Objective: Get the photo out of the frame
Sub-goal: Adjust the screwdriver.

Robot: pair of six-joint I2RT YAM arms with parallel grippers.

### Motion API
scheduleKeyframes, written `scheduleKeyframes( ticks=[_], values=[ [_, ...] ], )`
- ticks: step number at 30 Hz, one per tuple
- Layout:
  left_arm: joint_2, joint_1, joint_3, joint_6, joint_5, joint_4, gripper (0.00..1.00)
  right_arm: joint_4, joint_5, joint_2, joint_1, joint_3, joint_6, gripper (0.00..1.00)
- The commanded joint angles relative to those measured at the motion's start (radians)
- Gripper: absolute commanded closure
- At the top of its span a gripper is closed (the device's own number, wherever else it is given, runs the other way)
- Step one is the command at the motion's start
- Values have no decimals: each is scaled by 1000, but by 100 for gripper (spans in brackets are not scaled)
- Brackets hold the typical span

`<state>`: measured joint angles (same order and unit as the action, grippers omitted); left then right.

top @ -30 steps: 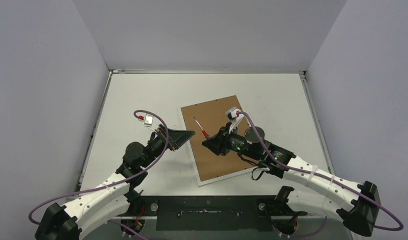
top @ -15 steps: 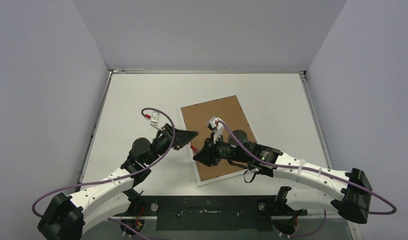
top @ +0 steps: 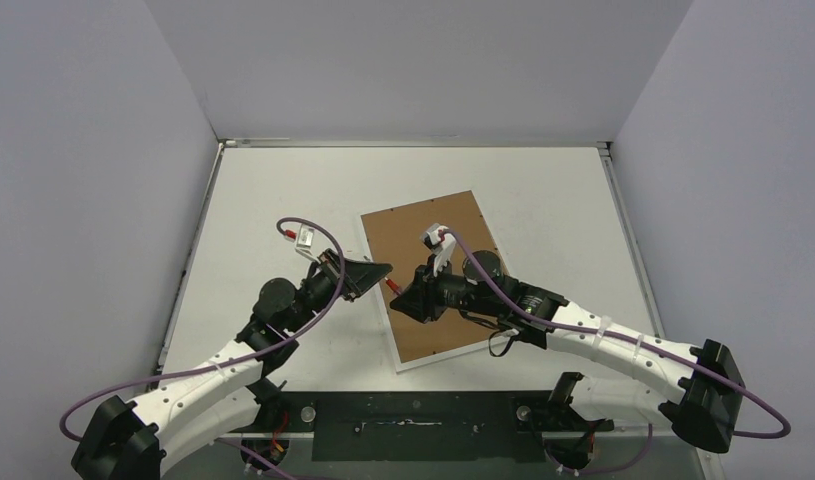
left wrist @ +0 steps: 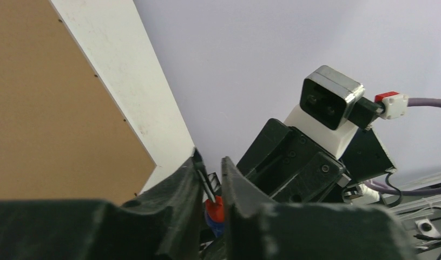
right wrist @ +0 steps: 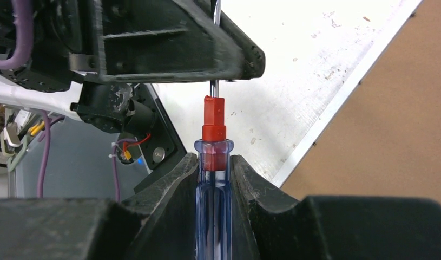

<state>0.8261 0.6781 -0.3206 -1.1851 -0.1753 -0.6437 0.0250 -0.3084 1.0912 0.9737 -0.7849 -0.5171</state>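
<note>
The right gripper (right wrist: pixel 214 160) clamps the blue handle of a small screwdriver (right wrist: pixel 214 122). Its metal shaft runs between the narrowly parted fingers of the left gripper (left wrist: pixel 210 165); whether they pinch it cannot be told. Below, the frame (top: pixel 453 225) lies brown back up on the white table (top: pixel 283 190), the photo hidden.

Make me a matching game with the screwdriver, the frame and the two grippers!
Things:
1. screwdriver
2. frame
3. left gripper
4. right gripper

What fits:
A. shut on the see-through blue handle
B. lying flat, brown back facing up
C. red and blue, with a thin metal shaft
D. fingers on either side of the metal shaft

Right pairs: 1-C, 2-B, 3-D, 4-A
</note>
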Motion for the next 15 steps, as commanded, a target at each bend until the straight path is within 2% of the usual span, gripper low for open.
scheduleKeyframes(
  ticks=[1,2,4,6,8,10,13,15],
  values=[
    [6,9,-12,10,-7,-41,96,-58,-43,7,-11,0,-7,100],
    [11,9,-10,8,-5,-45,100,-56,-52,8,-13,-2,-6,100],
    [16,8,1,2,8,-68,100,-55,-40,5,-17,3,-11,99],
    [11,9,14,-8,27,-91,100,-61,-14,-7,-26,16,-24,82],
    [2,10,29,-15,53,-127,100,-107,11,-34,-44,51,-59,75],
    [-16,11,47,-26,84,-168,100,-205,32,-69,-64,123,-126,49],
    [-40,16,86,-42,150,-268,100,-395,83,-126,-82,235,-235,24],
    [-51,22,113,-48,203,-342,100,-503,126,-161,-80,293,-286,18]
  ],
)
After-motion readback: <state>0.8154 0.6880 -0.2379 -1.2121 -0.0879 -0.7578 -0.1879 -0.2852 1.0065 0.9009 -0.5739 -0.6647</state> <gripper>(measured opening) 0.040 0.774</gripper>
